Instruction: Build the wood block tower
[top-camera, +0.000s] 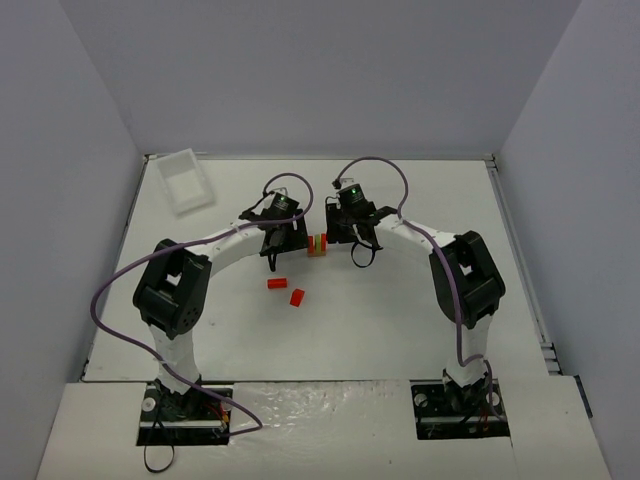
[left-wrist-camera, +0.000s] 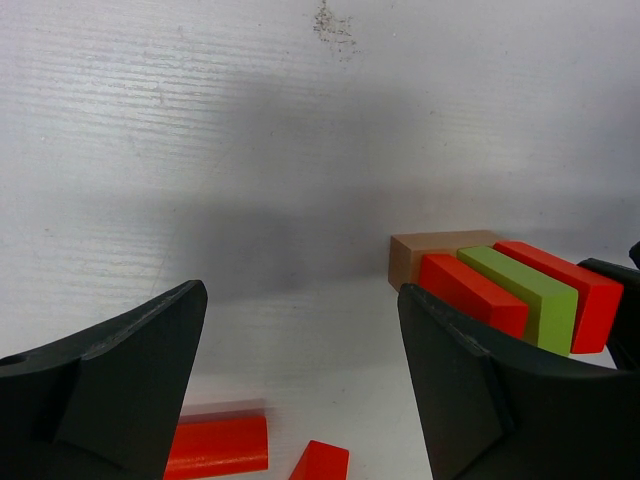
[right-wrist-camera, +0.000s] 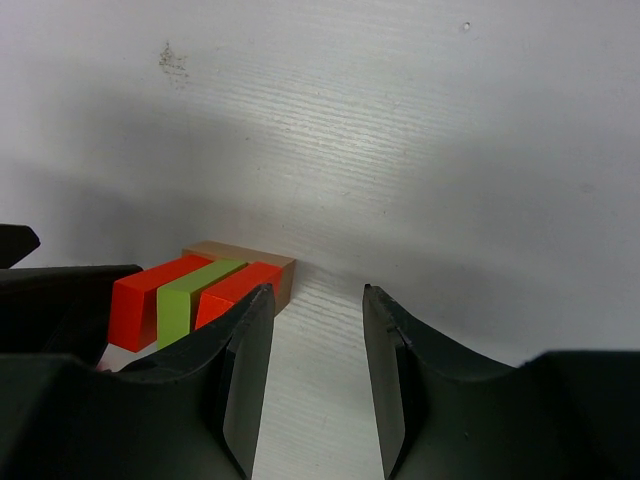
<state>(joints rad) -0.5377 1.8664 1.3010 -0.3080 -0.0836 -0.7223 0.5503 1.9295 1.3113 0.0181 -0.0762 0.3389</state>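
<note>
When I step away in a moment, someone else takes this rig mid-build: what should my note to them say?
Tools: the left tool is open and empty, just left of the stack. The right tool is open less wide and empty, just right of it.
Things: the wood block tower stands mid-table between them.
Done: a tan wooden base block carries a red wooden slab, a lime-green wooden slab and a second red one, side by side.
Left: two loose red wooden blocks lie near the left tool, probably next to go on top.
</note>
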